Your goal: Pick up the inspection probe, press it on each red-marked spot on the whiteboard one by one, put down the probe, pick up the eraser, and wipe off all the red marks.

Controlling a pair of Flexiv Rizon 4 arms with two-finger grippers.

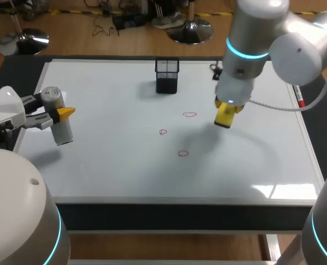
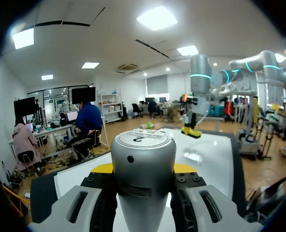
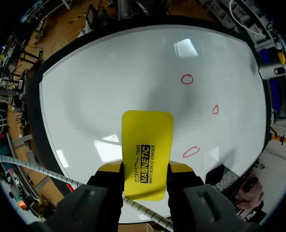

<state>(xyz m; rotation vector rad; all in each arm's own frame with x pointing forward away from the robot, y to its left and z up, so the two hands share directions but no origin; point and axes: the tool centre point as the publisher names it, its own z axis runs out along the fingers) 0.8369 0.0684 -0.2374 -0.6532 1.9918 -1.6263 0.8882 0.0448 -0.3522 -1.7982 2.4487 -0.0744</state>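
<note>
Nearest of all, the rounded white shells of the left arm (image 1: 14, 204) and the right arm (image 1: 325, 226), each with a cyan light ring, stand at the near corners of the tabletop (image 1: 180, 211). Almost all of the tabletop is covered by a glossy white whiteboard (image 1: 114, 165).

The left hand (image 1: 57, 112) is over the left edge, about halfway along it. It is clamped on a silver-grey cylindrical inspection probe (image 1: 60, 124) with a flat labelled cap. Both yellow-tipped fingers press the probe's upper body from two sides, and it hangs nearly upright. I cannot tell whether its lower end touches the board.

The right hand (image 1: 228, 106), whose arm enters from the far right corner, grips a flat yellow rectangular eraser (image 1: 225, 118) by one end. The eraser is above the board, right of centre.

Three small red marks, drawn as rings, lie mid-board:
- the far ring (image 1: 190, 115), near the eraser
- the middle ring (image 1: 163, 132)
- the near ring (image 1: 183, 153)

A black wire-mesh pen cup (image 1: 167, 75) stands by the far edge. A red-tipped marker pen (image 1: 300, 97) lies along the right edge.
</note>
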